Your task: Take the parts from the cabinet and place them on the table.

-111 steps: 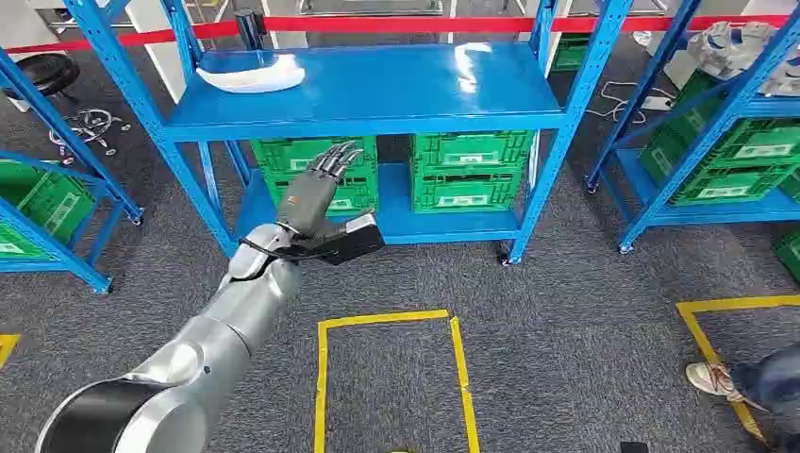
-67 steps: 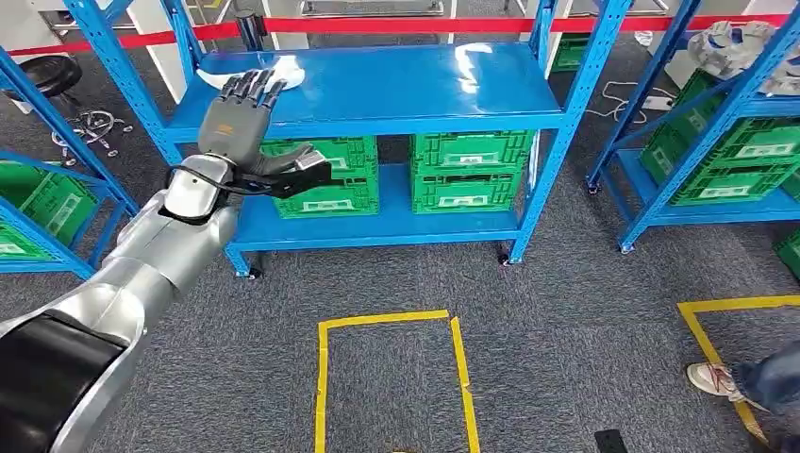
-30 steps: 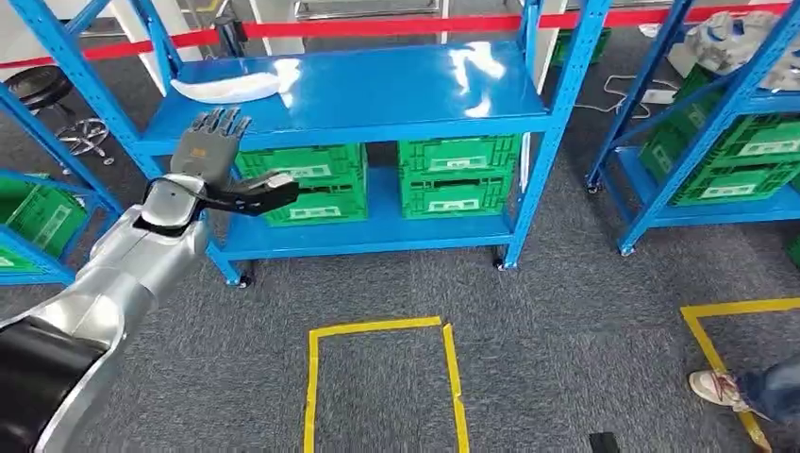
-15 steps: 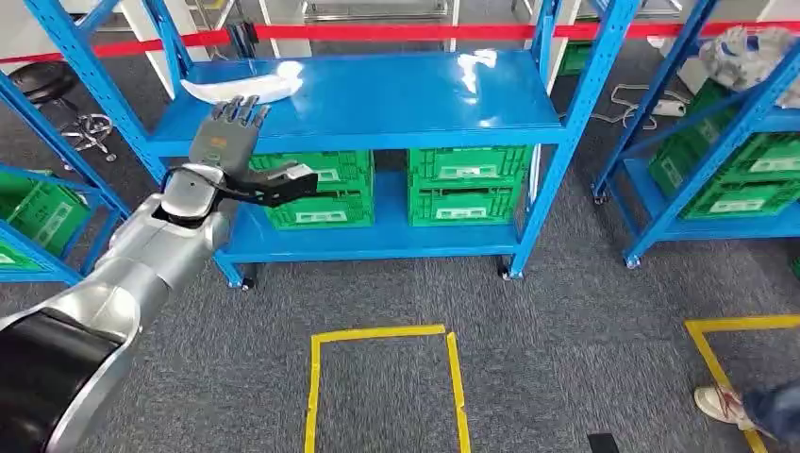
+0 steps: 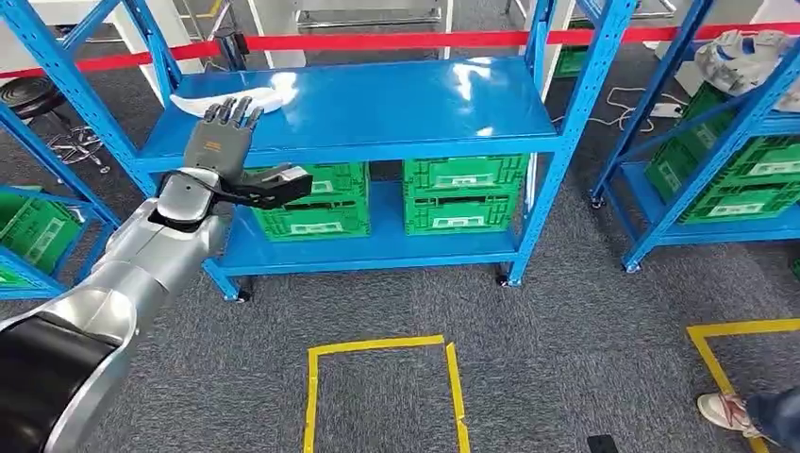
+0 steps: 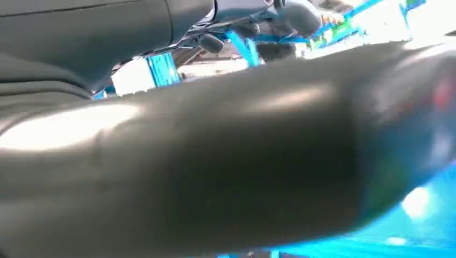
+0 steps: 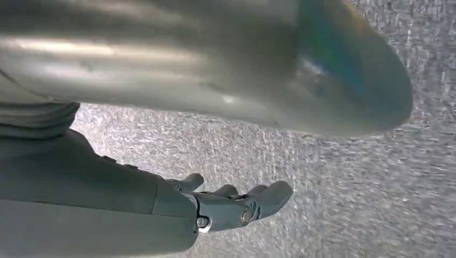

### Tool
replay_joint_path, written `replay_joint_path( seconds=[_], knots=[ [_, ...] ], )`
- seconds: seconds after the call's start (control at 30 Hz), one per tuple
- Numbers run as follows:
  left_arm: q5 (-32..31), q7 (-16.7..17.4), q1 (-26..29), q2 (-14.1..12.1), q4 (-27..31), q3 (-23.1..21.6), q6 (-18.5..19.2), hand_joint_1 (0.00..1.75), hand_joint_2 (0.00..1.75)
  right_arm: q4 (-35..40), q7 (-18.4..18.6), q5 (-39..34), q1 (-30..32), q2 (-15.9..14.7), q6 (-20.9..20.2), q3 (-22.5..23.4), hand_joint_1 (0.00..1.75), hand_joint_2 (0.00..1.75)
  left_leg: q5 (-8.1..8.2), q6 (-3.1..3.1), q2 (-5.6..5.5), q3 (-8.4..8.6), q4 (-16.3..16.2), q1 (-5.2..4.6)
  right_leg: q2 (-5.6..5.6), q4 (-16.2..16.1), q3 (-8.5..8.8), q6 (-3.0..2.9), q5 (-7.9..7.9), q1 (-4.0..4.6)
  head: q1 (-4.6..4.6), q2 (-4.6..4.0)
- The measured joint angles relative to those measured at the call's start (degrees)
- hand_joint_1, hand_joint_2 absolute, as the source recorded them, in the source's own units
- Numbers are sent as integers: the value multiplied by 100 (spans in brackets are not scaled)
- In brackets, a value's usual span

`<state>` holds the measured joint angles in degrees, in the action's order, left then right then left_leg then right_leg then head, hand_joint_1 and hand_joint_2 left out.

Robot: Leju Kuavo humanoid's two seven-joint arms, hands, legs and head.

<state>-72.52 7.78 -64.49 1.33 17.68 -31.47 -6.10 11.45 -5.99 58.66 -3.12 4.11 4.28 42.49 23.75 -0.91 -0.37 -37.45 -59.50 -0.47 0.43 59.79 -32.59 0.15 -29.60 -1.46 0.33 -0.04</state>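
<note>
A long white curved part (image 5: 247, 92) lies at the back left of the blue rack's top shelf (image 5: 396, 104). My left hand (image 5: 231, 156) is raised in front of that shelf's front edge, fingers straight and spread, thumb stuck out to the side, holding nothing. Its fingertips reach just short of the white part. In the left wrist view the thick grey thumb (image 6: 226, 161) is blurred and close to the lens. My right hand (image 7: 215, 207) hangs over grey carpet, fingers loosely apart and empty.
Green crates (image 5: 464, 193) fill the rack's lower shelf. More blue racks with green crates stand at the left (image 5: 38, 236) and right (image 5: 736, 179). A red barrier tape (image 5: 425, 40) runs behind. Yellow floor tape (image 5: 377, 349) marks a box; a person's shoe (image 5: 726, 411) is at bottom right.
The camera has shifted a little, so the rack sits slightly lower and closer. My left hand has stayed raised at the shelf's front left, edging toward the white part.
</note>
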Motion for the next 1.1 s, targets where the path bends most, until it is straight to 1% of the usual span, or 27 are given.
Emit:
replay_joint_path(
  seconds=[0.07,0.1,0.13,0.17,0.2,0.23,0.27,0.3,0.33,0.4,0.43,0.47,0.57,0.6,0.63,0.67,0.73,0.77,0.8,0.83,0.87,0.9,0.93,0.97,1.0,1.07,1.1],
  knots=[
    [-2,2,10,-24,0,9,0,0,0,0,2,4,7,7,-4,2,0,0,31,60,-15,12,30,-17,-10,-70,55,74,-18,-3,-4,0],
    [-2,4,14,-24,18,11,0,0,0,0,4,9,4,7,-11,2,0,0,14,102,-17,91,121,46,-11,-67,62,113,-57,1,-4,0],
    [-4,11,1,-28,22,15,2,0,0,0,17,26,4,7,-26,2,0,0,34,145,-17,156,158,41,-23,79,36,118,-103,6,4,0],
    [-9,22,-22,-28,20,24,4,0,0,0,33,48,-3,7,-61,2,0,0,54,188,-11,179,162,40,-20,406,-143,116,-239,8,11,0],
    [-24,37,-25,-26,22,26,4,0,0,0,59,57,-8,4,-79,2,0,0,75,210,-12,199,162,33,-18,847,-400,117,-398,15,11,0],
    [-70,72,-10,-28,18,28,0,0,0,0,79,57,-4,4,-103,4,0,0,110,232,-13,225,160,19,-19,1363,-733,122,-555,19,13,0],
    [-96,122,5,-28,15,28,-4,0,0,0,85,59,8,4,-107,7,0,0,138,240,-17,246,150,9,-19,1662,-963,126,-582,21,11,0],
    [-116,172,17,-28,15,37,-4,0,0,0,85,68,17,7,-107,7,0,0,179,238,-24,275,133,4,-20,1700,-1078,126,-461,22,11,0],
    [-120,212,24,-31,15,44,-4,0,0,0,87,77,21,7,-107,9,0,0,220,230,-31,312,115,3,-21,1496,-1049,122,-236,22,11,0],
    [-131,297,23,-50,15,94,-4,0,0,0,85,98,18,7,-101,9,0,0,331,201,-32,407,57,6,-26,535,-691,99,405,22,13,0],
    [-133,308,27,-66,15,129,-7,0,0,0,81,120,19,4,-98,9,0,0,396,170,-26,432,28,7,-37,114,-539,70,539,26,11,0],
    [-133,319,24,-109,11,159,-22,0,0,-2,77,135,11,7,-103,9,0,0,443,125,-36,416,-11,-37,-35,13,-423,46,416,69,19,0],
    [-138,323,50,-157,13,218,-72,0,0,-2,63,144,15,9,-107,9,0,0,454,44,-42,448,48,-12,-22,37,-439,-39,371,76,11,0],
    [-160,337,44,-160,31,230,-87,0,0,-2,59,144,6,18,-109,9,0,0,490,1,-44,491,49,-36,-29,-5,-370,-75,372,39,13,0],
    [-173,348,51,-204,37,251,-112,0,0,-2,52,144,12,31,-111,9,0,0,517,-29,-37,494,0,-18,-32,-45,-293,-106,356,16,2,0],
    [-177,352,20,-199,37,286,-127,0,0,-2,50,144,5,28,-111,11,0,0,595,-77,-24,389,-225,-13,-33,-67,-236,-135,327,9,-50,0],
    [-195,369,6,-208,26,315,-127,0,0,-2,50,144,-21,28,-111,20,0,0,825,-155,-20,-126,-1030,51,-34,-72,-176,-182,278,8,-48,0],
    [-218,393,36,-221,11,323,-125,0,0,-2,50,144,-20,28,-116,26,0,0,898,-178,-16,-374,-1371,72,-31,-69,-151,-175,242,4,-48,0],
    [-245,413,72,-225,0,328,-120,0,0,-2,50,144,-10,31,-124,28,0,0,855,-192,-10,-537,-1531,90,-24,-67,-115,-167,211,-6,-50,0],
    [-258,428,97,-230,-7,328,-116,0,0,-2,50,144,5,31,-131,28,0,0,673,-201,-3,-567,-1433,104,-15,-67,-67,-151,172,-16,-53,0],
    [-273,446,98,-232,-9,330,-116,0,0,-2,44,144,12,33,-133,28,0,0,379,-201,2,-462,-1090,110,-9,-66,-11,-125,125,-27,-50,0],
    [-282,459,83,-234,-7,334,-116,0,0,-2,39,144,10,33,-133,31,0,0,74,-183,8,-267,-599,111,-5,-67,52,-97,81,-38,-50,0],
    [-299,463,64,-238,-9,337,-103,0,0,-2,33,144,6,37,-136,31,0,0,-164,-162,13,-80,-142,111,-5,-71,96,-65,40,-44,-50,0],
    [-308,468,39,-238,-15,343,-63,0,0,-2,35,144,-2,37,-136,33,0,0,-81,-140,8,23,-4,88,-5,-70,107,-22,3,-28,-48,0],
    [-315,468,18,-236,-17,345,-24,0,0,-2,37,144,-14,37,-144,35,0,0,-22,-81,-1,64,96,61,-3,-67,100,21,-19,-18,-51,0],
    [-323,463,39,-227,-17,347,-4,0,0,-2,39,142,-5,48,-151,39,0,0,13,2,3,66,112,59,-6,-88,148,108,40,-13,-44,0],
    [-330,457,38,-223,-15,347,-4,0,0,-2,39,142,-4,50,-149,44,0,0,34,54,-4,104,121,60,-11,-103,181,131,21,-21,-53,0]
  ],
)
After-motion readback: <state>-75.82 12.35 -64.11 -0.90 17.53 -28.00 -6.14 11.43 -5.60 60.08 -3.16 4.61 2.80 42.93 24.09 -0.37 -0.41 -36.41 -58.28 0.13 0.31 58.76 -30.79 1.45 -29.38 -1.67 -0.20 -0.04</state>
